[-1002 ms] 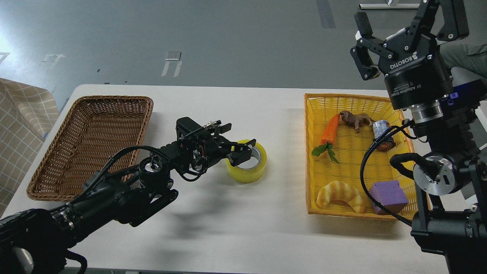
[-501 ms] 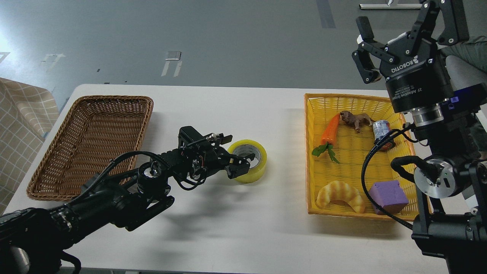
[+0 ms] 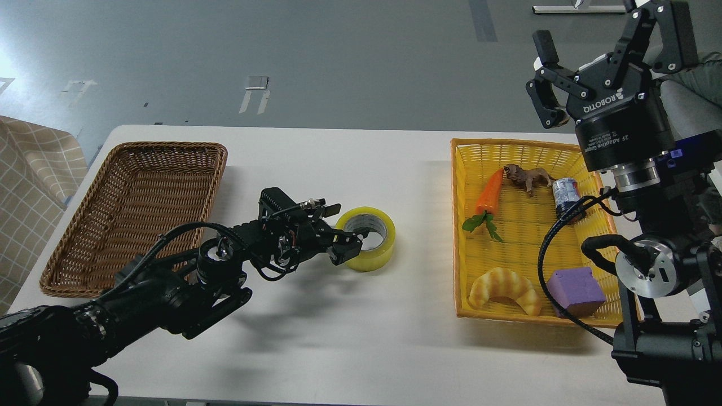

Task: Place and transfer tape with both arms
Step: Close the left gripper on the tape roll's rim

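In the middle of the white desk [image 3: 361, 338], between the two baskets, the tape [image 3: 369, 238] lies flat on one face with its grey core opening upward, which leaves the rim free for a side-on grasp. The left pincer [image 3: 348, 242] reaches in low and nearly level from the left, its tip at the near-left edge of the roll; it looks to be touching the rim, but its fingers are dark and end-on, so I cannot tell whether they are spread or clamped. The right pincer [image 3: 601, 48] hangs high above the yellow basket [image 3: 459, 225], fingers spread wide and holding nothing, parked clear of the work. The brown basket [image 3: 135, 214] on the left looks the likely destination.
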{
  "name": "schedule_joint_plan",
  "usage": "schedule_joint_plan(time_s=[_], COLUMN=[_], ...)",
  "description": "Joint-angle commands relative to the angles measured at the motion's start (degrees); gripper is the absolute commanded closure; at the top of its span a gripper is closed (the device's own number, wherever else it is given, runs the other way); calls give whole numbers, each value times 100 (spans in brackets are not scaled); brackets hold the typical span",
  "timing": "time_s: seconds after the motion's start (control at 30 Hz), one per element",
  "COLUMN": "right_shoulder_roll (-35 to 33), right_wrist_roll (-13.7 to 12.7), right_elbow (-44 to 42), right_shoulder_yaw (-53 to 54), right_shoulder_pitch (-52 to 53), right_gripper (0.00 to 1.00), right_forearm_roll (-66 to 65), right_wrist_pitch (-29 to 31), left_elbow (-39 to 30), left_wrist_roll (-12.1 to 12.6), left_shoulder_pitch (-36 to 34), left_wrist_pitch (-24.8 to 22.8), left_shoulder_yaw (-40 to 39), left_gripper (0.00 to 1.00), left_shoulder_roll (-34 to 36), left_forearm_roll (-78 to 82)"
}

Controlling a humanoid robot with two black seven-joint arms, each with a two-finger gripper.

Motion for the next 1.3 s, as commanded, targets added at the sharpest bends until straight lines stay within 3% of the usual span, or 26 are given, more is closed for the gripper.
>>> schedule_joint_plan(time_s=[0.0, 0.23, 0.33, 0.47, 0.63, 0.7, 1.27], right_shoulder_roll=[0, 0, 0, 0, 0, 0, 0], right_wrist_roll=[0, 9, 9, 0, 0, 0, -9], right_elbow=[0, 0, 0, 0, 0, 0, 0], right_shoulder_yaw=[26, 61, 105, 140, 167, 158, 167], right_shoulder_pitch=[-30, -144, -170, -188, -240, -293, -364], right_gripper=[0, 0, 0, 0, 0, 0, 0], right_forearm_roll=[0, 0, 0, 0, 0, 0, 0], right_wrist_pitch=[2, 2, 2, 2, 2, 2, -209], left_elbow=[98, 115, 115, 115, 115, 98, -96], left_wrist_roll=[-28, -20, -11, -20, -20, -11, -11], left_shoulder_pitch=[-7, -34, -34, -130, -166, -166, -507], left_wrist_pitch=[1, -7, 1, 1, 1, 1, 45], left_shoulder_yaw=[0, 0, 0, 0, 0, -9, -18], left_gripper=[33, 41, 56, 61, 92, 98, 100], left_shoulder_roll=[1, -17, -44, 0, 1, 1, 53], left_forearm_roll=[0, 0, 0, 0, 0, 0, 0])
